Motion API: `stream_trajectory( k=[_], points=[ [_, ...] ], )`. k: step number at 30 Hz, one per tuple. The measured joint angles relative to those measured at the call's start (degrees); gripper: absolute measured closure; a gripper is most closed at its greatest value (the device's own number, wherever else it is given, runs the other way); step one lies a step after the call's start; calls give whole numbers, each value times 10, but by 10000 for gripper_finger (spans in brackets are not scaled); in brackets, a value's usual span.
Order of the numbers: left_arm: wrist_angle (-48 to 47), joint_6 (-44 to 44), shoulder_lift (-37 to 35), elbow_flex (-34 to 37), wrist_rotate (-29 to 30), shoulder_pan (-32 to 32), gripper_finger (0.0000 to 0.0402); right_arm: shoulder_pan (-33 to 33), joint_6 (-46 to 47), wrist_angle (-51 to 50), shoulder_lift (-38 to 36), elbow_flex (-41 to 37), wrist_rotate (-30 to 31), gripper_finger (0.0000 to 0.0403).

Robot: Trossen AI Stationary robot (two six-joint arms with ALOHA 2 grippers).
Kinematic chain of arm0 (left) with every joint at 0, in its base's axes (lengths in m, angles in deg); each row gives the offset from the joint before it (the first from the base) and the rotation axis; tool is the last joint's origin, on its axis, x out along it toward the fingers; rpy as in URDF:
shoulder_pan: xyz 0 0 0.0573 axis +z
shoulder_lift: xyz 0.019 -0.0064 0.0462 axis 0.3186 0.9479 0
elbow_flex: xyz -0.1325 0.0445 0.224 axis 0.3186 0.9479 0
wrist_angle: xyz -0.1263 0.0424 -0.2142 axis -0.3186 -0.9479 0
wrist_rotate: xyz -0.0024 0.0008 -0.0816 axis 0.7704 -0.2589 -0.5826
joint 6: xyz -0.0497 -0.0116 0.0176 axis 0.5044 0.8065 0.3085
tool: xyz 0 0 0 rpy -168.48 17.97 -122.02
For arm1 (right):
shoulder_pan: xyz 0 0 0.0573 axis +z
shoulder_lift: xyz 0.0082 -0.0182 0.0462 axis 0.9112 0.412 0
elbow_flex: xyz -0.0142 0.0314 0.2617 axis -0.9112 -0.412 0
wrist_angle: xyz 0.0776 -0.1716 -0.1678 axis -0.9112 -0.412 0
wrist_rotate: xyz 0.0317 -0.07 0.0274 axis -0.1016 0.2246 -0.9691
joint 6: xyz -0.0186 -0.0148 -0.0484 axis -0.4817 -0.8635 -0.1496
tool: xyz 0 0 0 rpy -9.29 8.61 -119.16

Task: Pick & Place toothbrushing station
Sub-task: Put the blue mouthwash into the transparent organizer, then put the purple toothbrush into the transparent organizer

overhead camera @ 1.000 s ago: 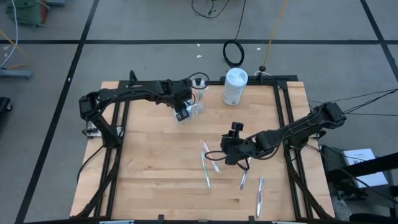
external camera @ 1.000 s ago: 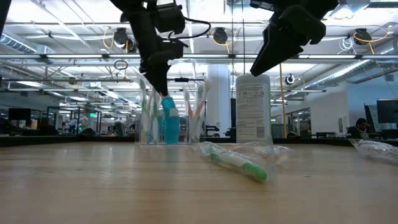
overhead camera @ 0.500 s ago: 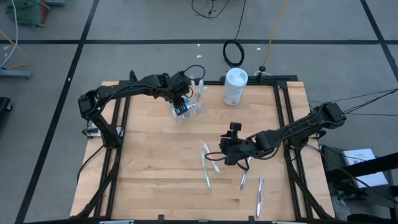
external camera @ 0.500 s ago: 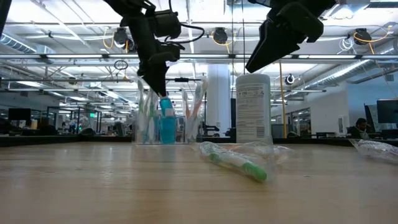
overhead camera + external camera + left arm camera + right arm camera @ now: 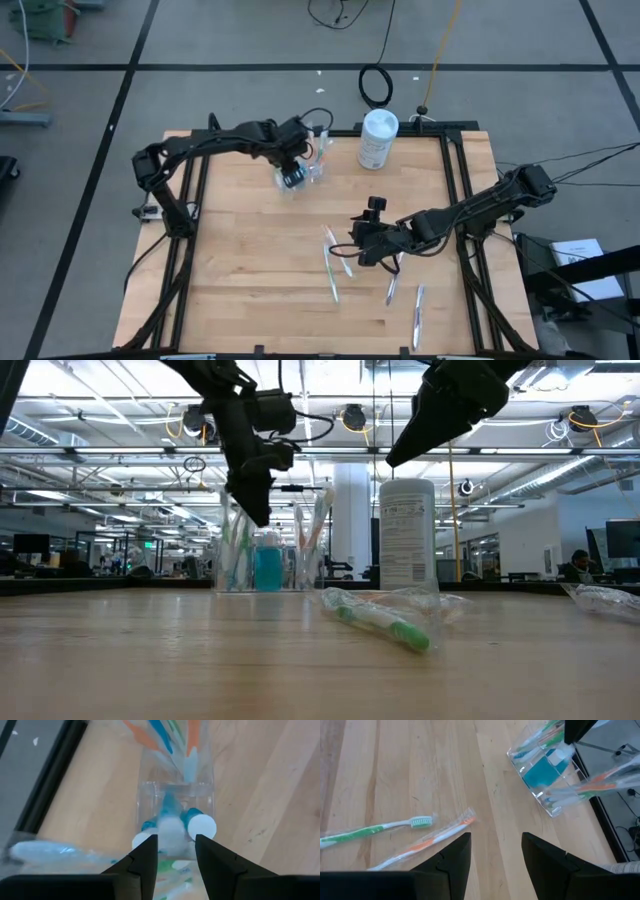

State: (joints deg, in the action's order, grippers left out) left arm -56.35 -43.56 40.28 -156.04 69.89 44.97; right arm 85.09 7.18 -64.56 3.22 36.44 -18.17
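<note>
1. Clear plastic cup: set upright on the wooden table, near its far edge. It is taken as the landmark for the places below.
2. Cup contents: several toothbrushes are stood leaning inside, with orange, blue and green handles seen through the wall in the left wrist view. Small blue tubes with white caps are stood among them, and one blue tube is seen resting on the cup's floor in the low view.
3. Left gripper: held directly above the cup and pointed down into it. Its fingers are parted with nothing between them; the tubes are seen below the gap, released.
4. White canister: stood upright just beside the cup, on the right arm's side.
5. Right gripper: held above the table, well apart from the cup, toward the table's middle. Its fingers are spread and nothing is grasped.
6. Loose toothbrushes: a green-handled one and an orange one in a clear wrapper are laid flat on the table, well apart from the cup, beneath the right gripper.
7. Two further wrapped toothbrushes are laid farther still from the cup, toward the table's near edge.
</note>
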Motion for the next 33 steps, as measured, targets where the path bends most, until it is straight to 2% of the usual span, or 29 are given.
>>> stream_trajectory(
  k=[9, 19, 23, 28, 33],
  points=[
    [6, 1, 35, -2, 38, 0, 271, 0, 0, 9, 0, 0, 0, 234],
    [15, -13, 32, -2, 78, -10, 210, 0, -15, 14, 0, 0, 0, 238],
    [-33, -14, 33, -30, 82, -21, 205, 0, -15, 13, 0, 0, 0, 238],
    [-140, -1, 32, -101, 84, -37, 215, 0, -15, 22, 0, 0, 0, 238],
    [-198, -12, 19, -150, 84, -56, 224, 0, -10, 24, 0, 0, 0, 238]
  ],
)
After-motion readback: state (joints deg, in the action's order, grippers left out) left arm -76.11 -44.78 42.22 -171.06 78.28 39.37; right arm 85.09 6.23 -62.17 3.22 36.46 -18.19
